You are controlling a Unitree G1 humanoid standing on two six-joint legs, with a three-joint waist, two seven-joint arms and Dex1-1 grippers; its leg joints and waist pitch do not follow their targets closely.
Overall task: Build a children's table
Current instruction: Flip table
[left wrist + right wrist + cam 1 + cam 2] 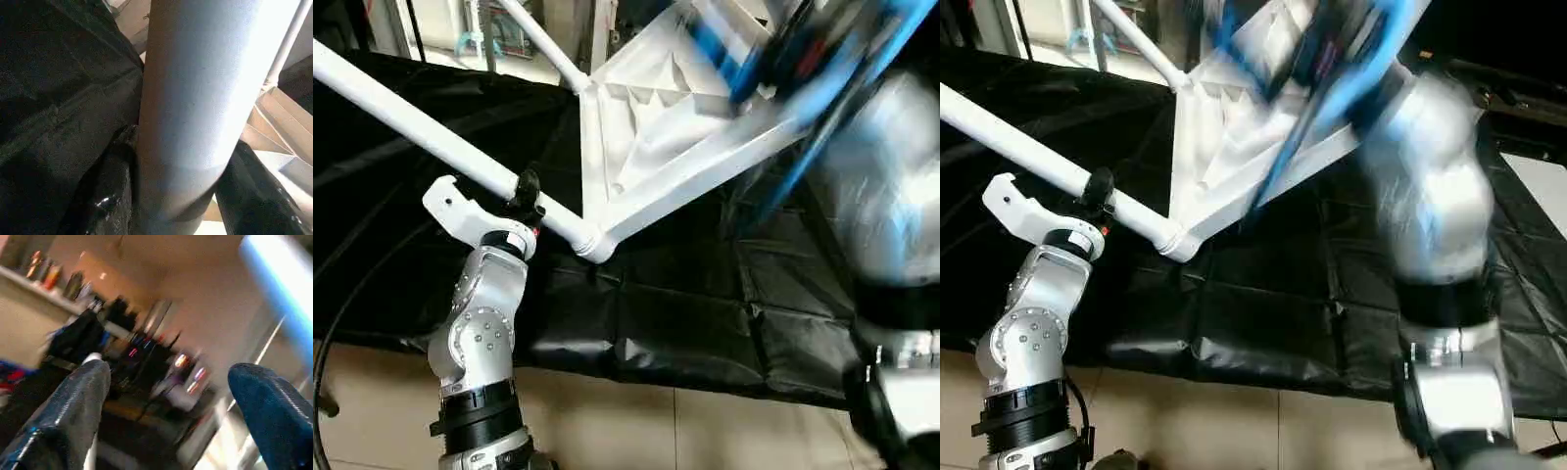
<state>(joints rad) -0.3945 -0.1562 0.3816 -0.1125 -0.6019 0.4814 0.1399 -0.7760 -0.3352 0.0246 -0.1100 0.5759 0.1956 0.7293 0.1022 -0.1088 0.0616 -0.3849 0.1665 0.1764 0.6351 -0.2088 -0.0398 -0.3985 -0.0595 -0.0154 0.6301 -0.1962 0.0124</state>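
Now the left gripper (526, 196) pinches a white leg (411, 122) just beside the corner socket (592, 242) of the tilted top (656, 127). The right gripper (171, 396) stands spread wide, holding nothing, above the black cloth (685, 323).

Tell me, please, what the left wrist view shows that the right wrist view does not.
Left wrist view alone: the left gripper shut on a long white tube leg, over crumpled black sheeting, with the white ribbed plastic tabletop behind. Right wrist view alone: the right gripper open, fingers wide apart with nothing between them, a blurred room behind. Shared: each looks along its own two black fingers.
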